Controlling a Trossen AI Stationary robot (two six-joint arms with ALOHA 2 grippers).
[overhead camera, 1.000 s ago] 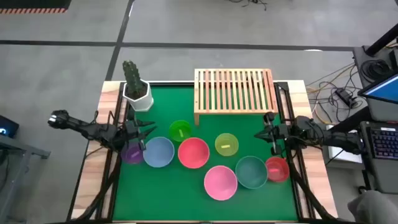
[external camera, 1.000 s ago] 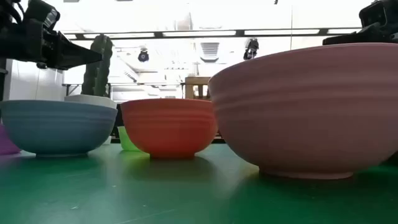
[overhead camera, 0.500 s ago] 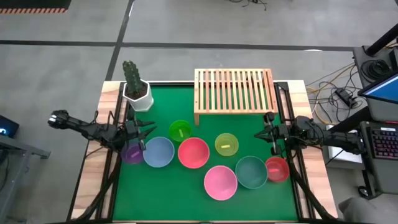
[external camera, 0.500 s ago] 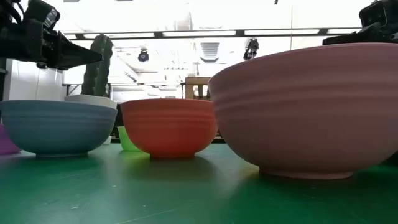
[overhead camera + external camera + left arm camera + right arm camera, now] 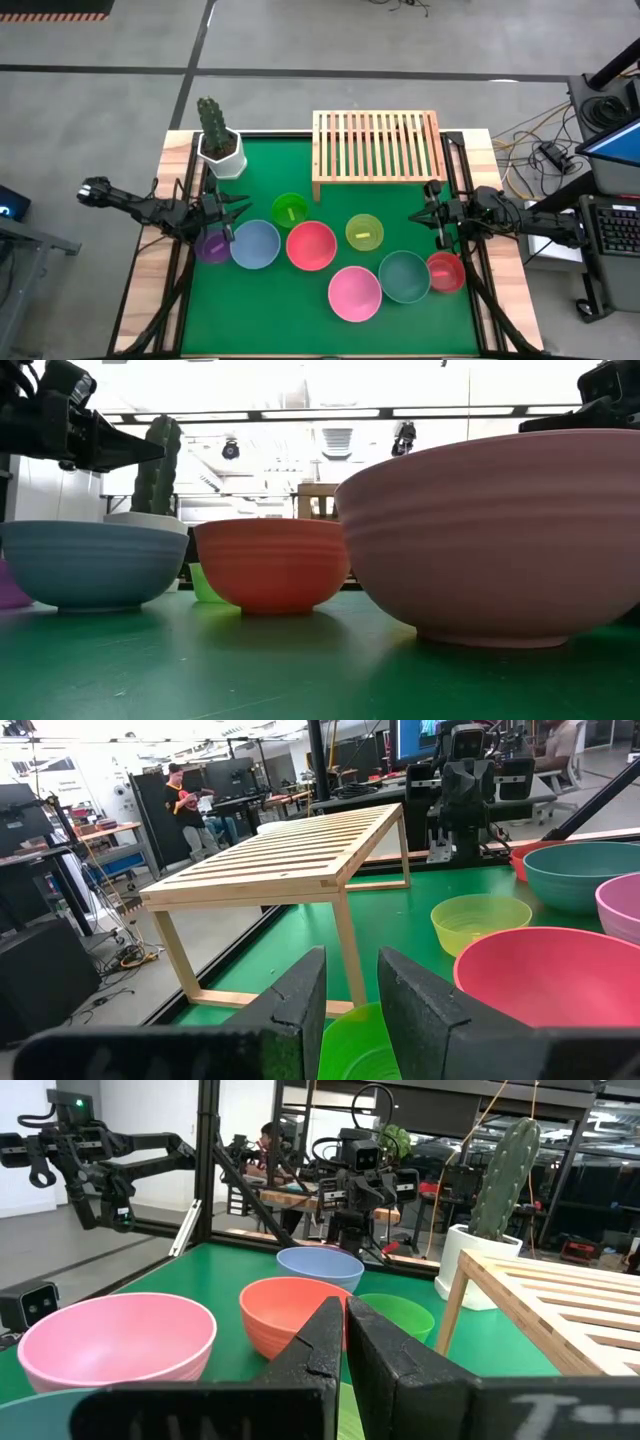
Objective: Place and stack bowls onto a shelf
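Note:
Eight bowls sit upright on the green mat: purple [image 5: 212, 246], blue [image 5: 256, 244], red-pink [image 5: 311, 246], green [image 5: 290, 210], yellow-green [image 5: 364, 232], pink [image 5: 355, 293], teal [image 5: 404, 276] and red-orange [image 5: 445, 271]. The light-wood slatted shelf [image 5: 377, 145] stands on its legs at the far edge, with nothing on it. My left gripper [image 5: 243, 210] hovers at the left side above the purple and blue bowls, its fingers a little apart [image 5: 352, 960]. My right gripper [image 5: 418, 217] hovers at the right side beyond the red-orange bowl, fingers shut [image 5: 346, 1308].
A white pot with a cactus [image 5: 220, 140] stands at the far left corner. Black frame rails [image 5: 463, 200] run along both sides of the mat. Bare mat lies between the bowls and the shelf and along the near edge. People show in the room beyond.

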